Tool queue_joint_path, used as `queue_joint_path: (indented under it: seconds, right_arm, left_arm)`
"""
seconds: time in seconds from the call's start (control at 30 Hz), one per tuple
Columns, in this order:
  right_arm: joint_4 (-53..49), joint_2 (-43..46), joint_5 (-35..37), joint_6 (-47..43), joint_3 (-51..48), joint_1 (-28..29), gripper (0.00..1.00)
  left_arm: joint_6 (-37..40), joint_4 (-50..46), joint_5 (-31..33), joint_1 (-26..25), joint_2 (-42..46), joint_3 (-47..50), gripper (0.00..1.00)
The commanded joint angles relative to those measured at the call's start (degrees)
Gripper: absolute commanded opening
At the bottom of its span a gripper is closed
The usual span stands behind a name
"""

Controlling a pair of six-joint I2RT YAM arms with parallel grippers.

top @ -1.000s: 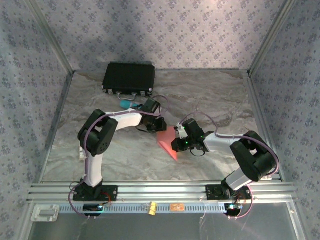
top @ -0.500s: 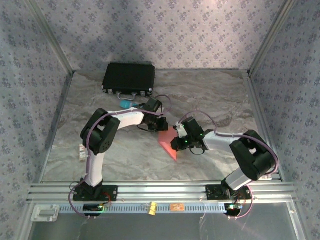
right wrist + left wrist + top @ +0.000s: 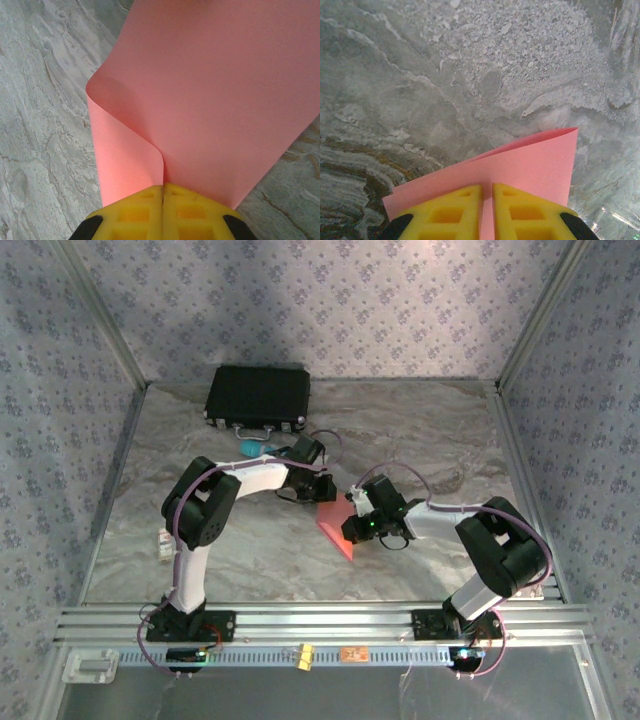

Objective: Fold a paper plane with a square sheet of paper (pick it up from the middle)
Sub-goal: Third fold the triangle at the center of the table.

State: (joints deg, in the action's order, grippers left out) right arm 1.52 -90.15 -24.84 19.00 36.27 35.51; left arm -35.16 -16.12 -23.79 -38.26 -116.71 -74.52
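Note:
The square sheet of paper (image 3: 336,524) is a salmon-pink shape, bent over on itself and held above the middle of the marble table. My left gripper (image 3: 322,490) grips its far left edge; in the left wrist view the yellow fingers (image 3: 455,210) pinch the pink sheet (image 3: 530,160) with a thin slit between them. My right gripper (image 3: 354,528) is shut on the sheet's right side. In the right wrist view the paper (image 3: 215,90) curls into a soft fold that runs into the closed jaws (image 3: 163,186).
A black case (image 3: 258,397) lies at the back left of the table, with a teal cylinder (image 3: 248,448) just in front of it, close behind the left wrist. Patterned walls (image 3: 60,440) close in the sides and the back. An aluminium rail (image 3: 320,622) runs along the near edge.
The left arm's elbow has shifted slightly right and the right arm's elbow slightly left. The paper stays held between both grippers in nearly the same place.

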Motion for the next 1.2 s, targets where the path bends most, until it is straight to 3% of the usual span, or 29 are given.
queue_joint_path:
  seconds: [0.0, 1.17]
  right_arm:
    - [-1.60, 0.47, 1.35, -0.99, 0.77, 0.16, 0.00]
    - [-3.58, 3.27, 3.57, -0.72, 0.01, 1.24, 0.00]
  left_arm:
    - [-0.56, -1.31, 1.91, -0.41, -0.58, 1.48, 0.15]
    - [-0.54, -2.42, 2.39, -0.40, -0.68, 2.19, 0.15]
